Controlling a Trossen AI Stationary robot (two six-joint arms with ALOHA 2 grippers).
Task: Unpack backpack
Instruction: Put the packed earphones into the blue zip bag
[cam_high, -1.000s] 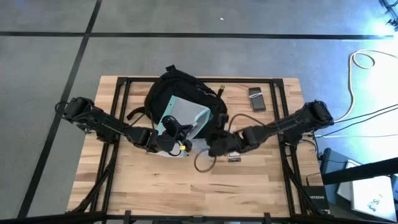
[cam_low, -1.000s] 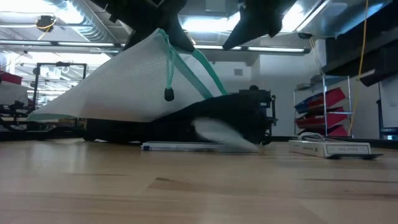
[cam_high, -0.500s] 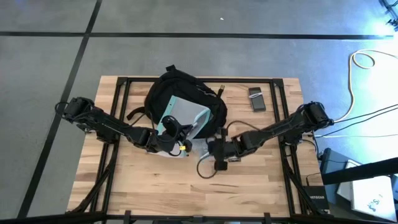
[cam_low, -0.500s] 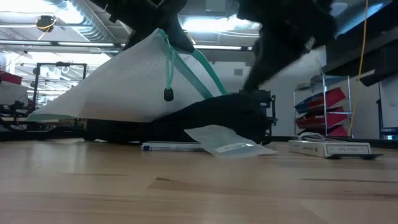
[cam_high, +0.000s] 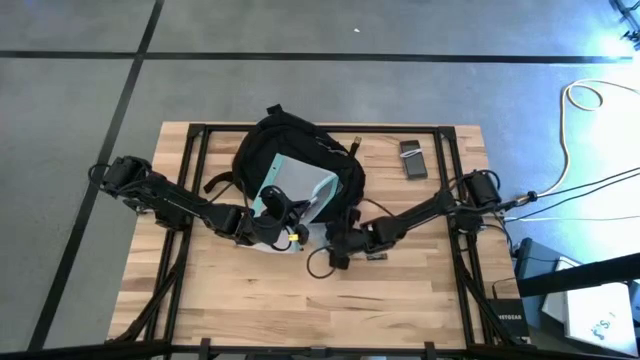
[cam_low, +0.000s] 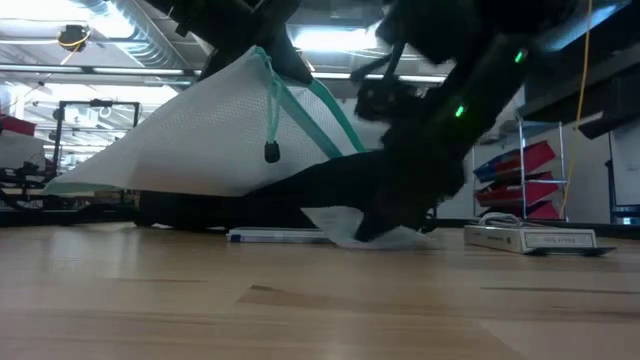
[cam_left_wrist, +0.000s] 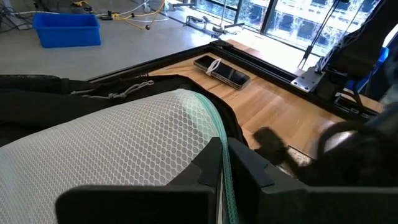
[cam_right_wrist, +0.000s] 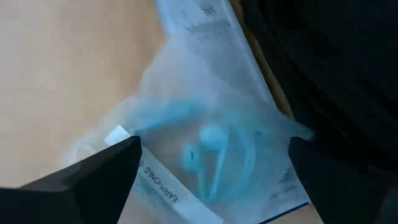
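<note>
The backpack (cam_high: 290, 155) lies on the far middle of the wooden desk (cam_high: 250, 310), black and rounded, its opening turned toward the near side. In the low view it shows as a dark mound (cam_low: 330, 195) behind the other things.

A white mesh zip pouch (cam_high: 292, 185) with teal edging lies over the backpack's near side. The left gripper (cam_high: 285, 222) is at the pouch's near edge, just in front of the backpack, and its fingers (cam_left_wrist: 249, 168) are together, clamped on the pouch's teal-trimmed edge. In the low view the pouch (cam_low: 190, 140) is tilted, one corner raised high, with a teal cord and a dark pull hanging from it.

The right gripper (cam_high: 342, 245) is low over the desk, near the middle, just right of the left gripper and in front of the backpack. Its fingers (cam_right_wrist: 93, 177) stand wide apart, 1 on each side of a clear plastic bag (cam_right_wrist: 211, 143) that lies flat on the wood right beside the backpack's black fabric. The bag holds something pale blue and carries a printed label; whether the fingers touch it cannot be told. In the low view the bag (cam_low: 340, 222) rests on the desk under the dark arm.

A dark phone-like device (cam_high: 413, 160) lies on the far right of the desk, well apart from the backpack.
</note>
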